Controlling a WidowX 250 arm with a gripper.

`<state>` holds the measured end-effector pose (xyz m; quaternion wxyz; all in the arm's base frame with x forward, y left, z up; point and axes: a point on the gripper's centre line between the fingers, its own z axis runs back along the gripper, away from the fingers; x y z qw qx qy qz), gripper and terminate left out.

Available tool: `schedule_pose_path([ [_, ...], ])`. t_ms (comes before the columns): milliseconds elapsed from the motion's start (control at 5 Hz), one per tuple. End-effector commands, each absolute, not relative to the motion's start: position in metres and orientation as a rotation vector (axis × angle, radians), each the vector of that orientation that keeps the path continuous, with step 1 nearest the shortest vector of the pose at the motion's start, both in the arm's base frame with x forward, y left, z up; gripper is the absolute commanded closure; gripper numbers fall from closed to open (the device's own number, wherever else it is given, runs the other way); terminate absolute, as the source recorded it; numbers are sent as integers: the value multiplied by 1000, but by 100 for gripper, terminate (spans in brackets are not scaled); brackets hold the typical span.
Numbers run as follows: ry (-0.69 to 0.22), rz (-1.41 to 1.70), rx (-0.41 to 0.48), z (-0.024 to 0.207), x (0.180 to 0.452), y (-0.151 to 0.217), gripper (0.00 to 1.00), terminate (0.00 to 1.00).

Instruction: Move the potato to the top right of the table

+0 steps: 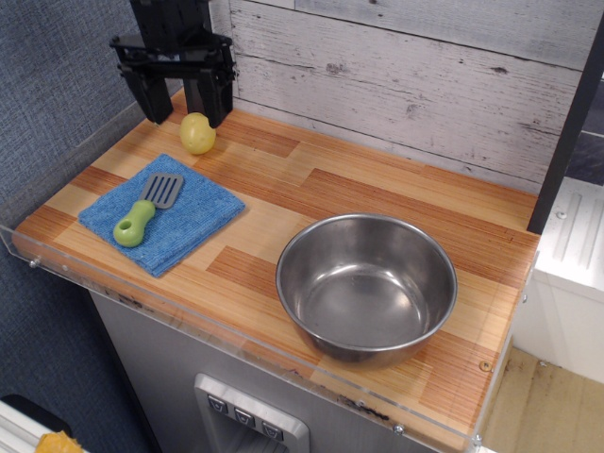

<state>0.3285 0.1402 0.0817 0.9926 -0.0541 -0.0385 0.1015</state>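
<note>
Bowl [366, 286] holds nothing; potato [197, 133] sits on table [377, 193].

Pretty bright, even indoor light, soft short shadows under the steel bowl [366, 286] and potato [197, 133], mild glare patches inside the bowl, acrylic rim a bit reflective, everything mostly sharp, black gripper [177, 102] dark with little detail

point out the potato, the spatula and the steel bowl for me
potato [197, 133], observation.image view, middle of its pale yellow-green body
spatula [134, 224], observation.image view, on its green handle
steel bowl [366, 300], observation.image view, on its bare inner bottom
</note>
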Motion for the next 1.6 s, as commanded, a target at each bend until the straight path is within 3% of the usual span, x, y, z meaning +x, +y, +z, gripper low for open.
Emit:
schedule_pose_path([
  [0, -134, 279, -28, 71, 353, 184, 0, 0],
  [400, -150, 365, 15, 42, 364, 201, 0, 0],
  [800, -146, 358, 45, 30, 375, 187, 0, 0],
  [1000, -160, 355, 41, 29, 375, 182, 100, 0],
  [1200, -169, 359, 31, 30, 373, 181, 100, 0],
  [1400, -196, 362, 40, 53, 369, 174, 100, 0],
])
